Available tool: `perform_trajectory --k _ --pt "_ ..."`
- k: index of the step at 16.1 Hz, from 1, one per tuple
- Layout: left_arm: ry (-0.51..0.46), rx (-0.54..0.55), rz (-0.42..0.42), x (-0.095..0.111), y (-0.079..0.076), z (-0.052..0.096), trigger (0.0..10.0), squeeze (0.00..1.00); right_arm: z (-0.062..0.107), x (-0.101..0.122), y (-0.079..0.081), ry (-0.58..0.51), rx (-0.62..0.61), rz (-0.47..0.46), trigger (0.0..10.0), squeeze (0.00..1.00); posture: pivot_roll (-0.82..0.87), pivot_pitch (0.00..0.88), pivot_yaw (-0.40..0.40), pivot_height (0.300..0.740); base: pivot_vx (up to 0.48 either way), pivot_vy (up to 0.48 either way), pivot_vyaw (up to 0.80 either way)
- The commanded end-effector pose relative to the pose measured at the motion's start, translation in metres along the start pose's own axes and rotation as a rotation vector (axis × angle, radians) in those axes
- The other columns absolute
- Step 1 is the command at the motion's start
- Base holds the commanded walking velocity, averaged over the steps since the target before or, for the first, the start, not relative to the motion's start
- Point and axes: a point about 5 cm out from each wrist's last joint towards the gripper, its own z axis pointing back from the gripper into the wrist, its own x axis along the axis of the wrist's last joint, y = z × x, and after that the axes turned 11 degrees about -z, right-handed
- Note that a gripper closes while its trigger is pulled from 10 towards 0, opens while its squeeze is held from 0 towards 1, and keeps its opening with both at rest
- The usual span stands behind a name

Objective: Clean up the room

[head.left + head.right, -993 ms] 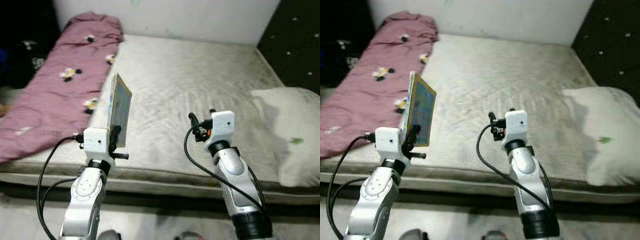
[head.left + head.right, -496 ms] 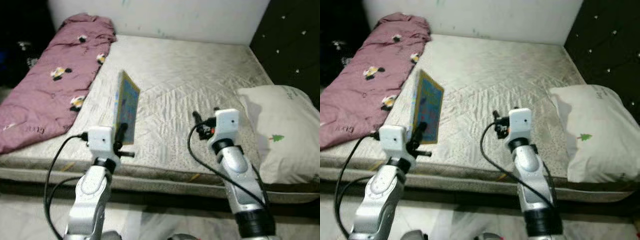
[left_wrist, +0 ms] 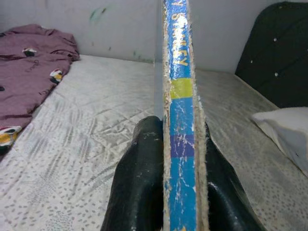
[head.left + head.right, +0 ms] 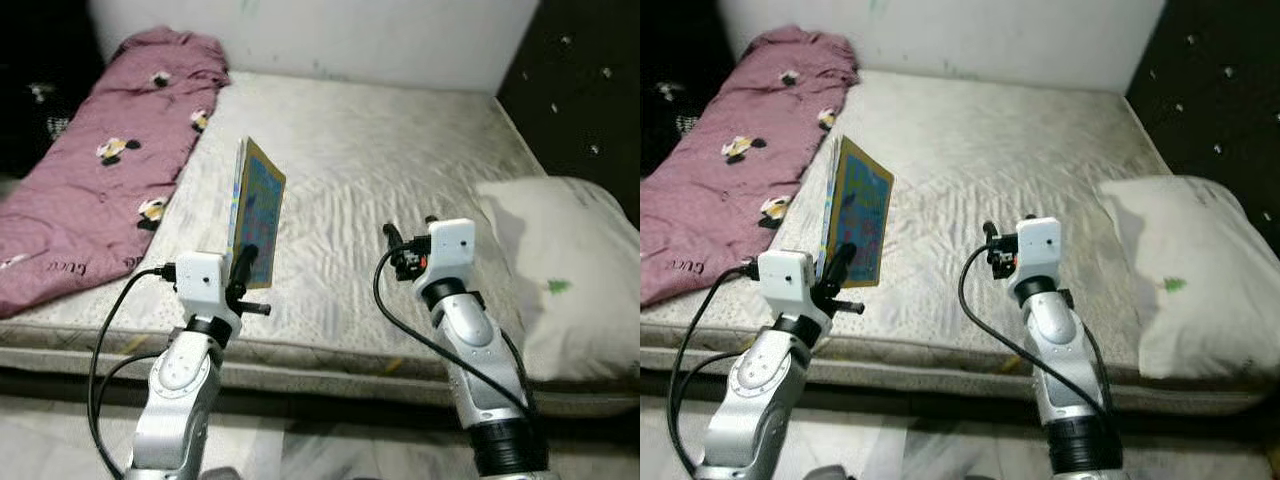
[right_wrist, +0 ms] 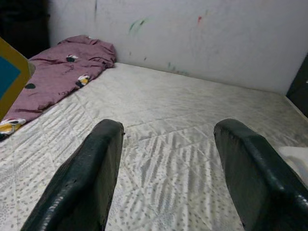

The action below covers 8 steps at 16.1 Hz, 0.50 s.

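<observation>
Bedroom: pale wall [image 4: 380,40] at the back, dark padded headboard [image 4: 590,90] on the right. Bare quilted mattress [image 4: 390,170] takes up most of the scene. Maroon flowered blanket [image 4: 110,170] lies bunched along its left side; white pillow [image 4: 570,280] sits at the right edge, near the headboard.

Book [image 4: 255,212] is held upright, edge-on, above the near left part of the mattress. Left hand [image 4: 240,275] is clamped on its lower edge, one black finger [image 3: 139,183] each side of the worn blue spine. Looks thin, stiff, light; frayed edges, so prob. cardboard & easy to dent. Grip low near the spine suits it; the tall end could tip.

Right hand [image 4: 408,235] is spread wide w/ nothing in it, over the mattress mid-front. Nothing blocks either arm; blanket & pillow are well apart from the book.
</observation>
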Motion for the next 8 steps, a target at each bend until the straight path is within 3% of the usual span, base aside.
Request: perform_trajectory --k 1,3,8 --pt "-0.074 -0.002 -0.005 0.0164 0.0018 -0.0034 10.0 0.0 -0.004 0.0048 -0.001 -0.013 -0.012 -0.007 10.0 0.0 -0.06 0.0 -0.063 0.74 0.341 0.0 0.0" --pt "-0.062 -0.011 -0.03 0.0134 0.0048 -0.005 10.0 0.0 -0.0034 -0.001 -0.0016 0.007 -0.015 -0.007 10.0 0.0 -0.06 0.0 -0.062 0.74 0.373 0.0 -0.8" --pt "-0.041 0.024 -0.034 0.0111 0.003 -0.0065 10.0 0.0 -0.0049 0.0031 -0.0037 -0.01 -0.014 0.006 10.0 0.0 -0.07 0.0 -0.061 0.74 0.049 0.0 0.0"
